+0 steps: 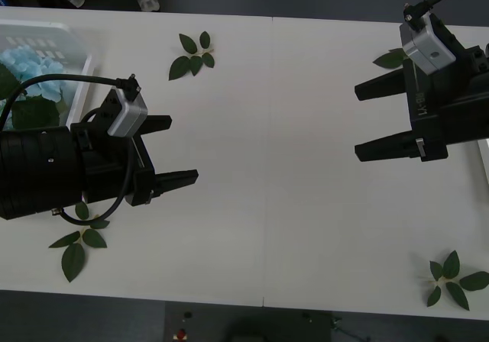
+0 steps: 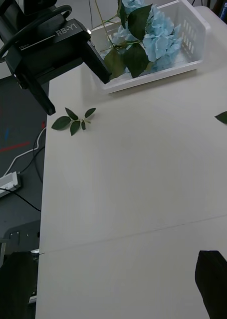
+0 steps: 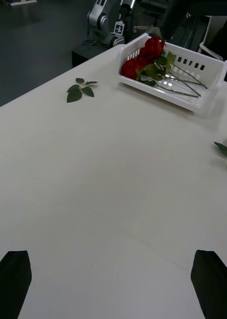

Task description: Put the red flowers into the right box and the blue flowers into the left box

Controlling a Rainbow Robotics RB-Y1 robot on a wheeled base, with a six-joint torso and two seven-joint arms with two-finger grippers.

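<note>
Sorted and at rest on a white table (image 1: 267, 166): the blue flowers (image 1: 30, 67) piled in the left box (image 1: 80, 90), a slotted translucent basket at the table's far left corner, pale fluffy heads over big dark leaves. Same cluster seen from the right wrist camera — blue flowers (image 2: 153, 37) lying inside the left box (image 2: 193, 45), stems and leaves spilling toward one rim.

Across the table, the red flowers (image 3: 143, 55) gathered in the right box (image 3: 203, 84), dark-red heads bunched at one end, thin green stems running along the bottom toward the other end.

Left gripper (image 1: 172, 151) held over the table's left side, just beside the left box, black fingers (image 1: 177, 179) spread wide apart and gripping nothing. Also caught by the right wrist camera as the left gripper (image 2: 76, 94), hanging just in front of the left box. Right gripper (image 1: 370, 120) poised over the right side of the table, fingers (image 1: 382, 147) likewise well apart — nothing between them.

Scattered on the bare tabletop, four loose leaf sprigs: one sprig (image 1: 192, 54) near the far edge, one (image 1: 79, 243) at the near left under the left arm, one (image 1: 452, 279) at the near right corner, and one (image 1: 390, 58) partly hidden behind the right gripper.
</note>
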